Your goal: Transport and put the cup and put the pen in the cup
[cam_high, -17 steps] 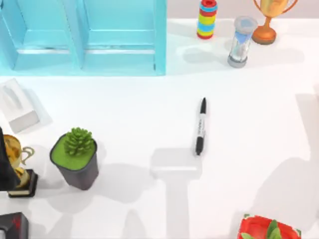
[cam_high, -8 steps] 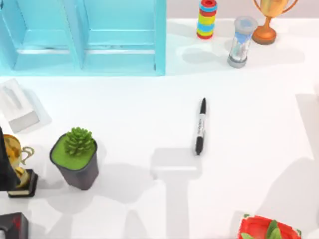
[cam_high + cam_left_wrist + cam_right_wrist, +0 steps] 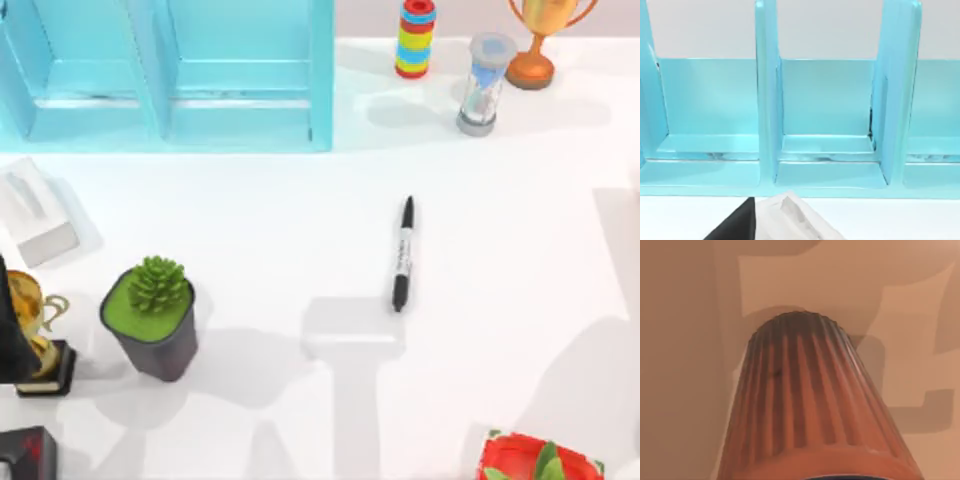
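no readable text anywhere, pen (image 3: 402,254) label band too small to make out

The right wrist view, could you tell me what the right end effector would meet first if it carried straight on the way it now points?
Most likely the cup: its ribbed reddish-brown wall sits directly ahead and very close. Whether it already touches, the view cannot settle.

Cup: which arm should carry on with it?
Right. The right wrist view has the ribbed cup close up, right at that claw. The left arm sits at the table's left edge, facing the blue shelf.
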You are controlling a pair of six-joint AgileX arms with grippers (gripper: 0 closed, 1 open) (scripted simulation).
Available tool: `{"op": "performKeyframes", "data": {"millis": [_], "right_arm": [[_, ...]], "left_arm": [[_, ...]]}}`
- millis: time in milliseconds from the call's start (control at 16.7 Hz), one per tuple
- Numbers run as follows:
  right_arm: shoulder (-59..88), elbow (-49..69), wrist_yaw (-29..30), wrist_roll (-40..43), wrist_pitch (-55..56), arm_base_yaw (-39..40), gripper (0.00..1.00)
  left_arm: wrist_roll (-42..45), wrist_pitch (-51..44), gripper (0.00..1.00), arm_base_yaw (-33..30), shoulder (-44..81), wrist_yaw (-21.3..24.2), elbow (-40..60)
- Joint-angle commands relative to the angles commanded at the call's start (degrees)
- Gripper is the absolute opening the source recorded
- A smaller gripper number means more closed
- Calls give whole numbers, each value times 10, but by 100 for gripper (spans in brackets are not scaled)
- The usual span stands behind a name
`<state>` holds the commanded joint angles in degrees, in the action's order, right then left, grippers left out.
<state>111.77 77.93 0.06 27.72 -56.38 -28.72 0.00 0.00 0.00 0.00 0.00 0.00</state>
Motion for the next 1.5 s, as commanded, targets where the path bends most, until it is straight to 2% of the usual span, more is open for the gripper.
{"op": "performKeyframes", "data": {"millis": [180, 240, 840, 1500], "right_arm": [[0, 0, 0, 0, 0, 0, 2], [0, 0, 0, 0, 0, 0, 0], [-3, 8, 0, -9, -9, 8, 0], [-110, 189, -1, -232, -301, 233, 0]], "left_arm": [[0, 0, 100, 0, 0, 0, 0], [0, 0, 100, 0, 0, 0, 0], [0, 0, 100, 0, 0, 0, 0], [0, 0, 100, 0, 0, 0, 0]]}}
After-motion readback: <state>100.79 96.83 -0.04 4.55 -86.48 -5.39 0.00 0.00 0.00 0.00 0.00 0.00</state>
